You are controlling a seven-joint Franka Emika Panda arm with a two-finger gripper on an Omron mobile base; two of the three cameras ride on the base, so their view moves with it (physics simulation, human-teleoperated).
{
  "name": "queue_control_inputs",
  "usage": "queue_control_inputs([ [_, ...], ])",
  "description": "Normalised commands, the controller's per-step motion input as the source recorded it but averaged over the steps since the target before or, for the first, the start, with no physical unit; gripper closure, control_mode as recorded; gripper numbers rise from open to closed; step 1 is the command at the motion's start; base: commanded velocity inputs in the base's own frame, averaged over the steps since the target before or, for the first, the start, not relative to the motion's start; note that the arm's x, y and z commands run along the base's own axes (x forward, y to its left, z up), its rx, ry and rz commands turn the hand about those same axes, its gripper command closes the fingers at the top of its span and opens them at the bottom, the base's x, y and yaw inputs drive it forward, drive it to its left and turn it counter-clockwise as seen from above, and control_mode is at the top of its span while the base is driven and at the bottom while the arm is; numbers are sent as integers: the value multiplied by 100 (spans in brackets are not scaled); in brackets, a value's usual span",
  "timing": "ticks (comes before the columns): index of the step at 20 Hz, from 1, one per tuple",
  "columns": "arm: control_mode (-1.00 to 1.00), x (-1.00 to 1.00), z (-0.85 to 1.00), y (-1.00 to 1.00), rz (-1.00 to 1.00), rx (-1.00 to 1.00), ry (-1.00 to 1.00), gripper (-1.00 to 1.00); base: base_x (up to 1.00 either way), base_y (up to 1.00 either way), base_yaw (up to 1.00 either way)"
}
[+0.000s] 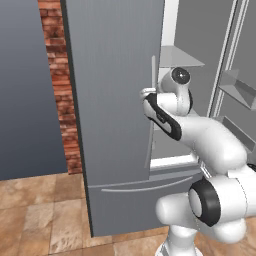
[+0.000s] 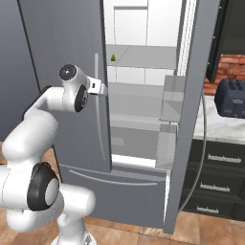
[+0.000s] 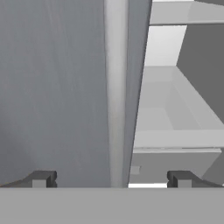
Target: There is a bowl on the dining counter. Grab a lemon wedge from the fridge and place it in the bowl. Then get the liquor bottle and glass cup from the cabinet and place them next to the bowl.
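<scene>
The fridge's left door [image 2: 67,86] is shut and its right door [image 2: 191,95] swung wide as the gripper [image 3: 111,178], jaws spread apart and empty, straddles the left door's vertical handle [image 3: 116,92]. The lemon-fetching step looks barely begun; next likely comes closing on that handle and pulling. One small green item, possibly the lemon wedge [image 2: 113,58], sits on an upper shelf [image 2: 143,56]; one toaster [image 2: 231,98] on the right surface.
</scene>
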Motion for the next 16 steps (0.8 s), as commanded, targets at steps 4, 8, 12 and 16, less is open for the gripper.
queue_control_inputs([
  [4, -100, 42, -18, -3, 0, 0, 0, -100, 0, 0, 0],
  [8, -100, 39, -16, -4, 0, 0, 0, -100, 0, 0, 0],
  [12, -100, 39, -15, -5, 0, 0, 0, -100, 0, 0, 0],
  [16, -100, 38, -17, -3, 0, 0, 0, -100, 0, 0, 0],
])
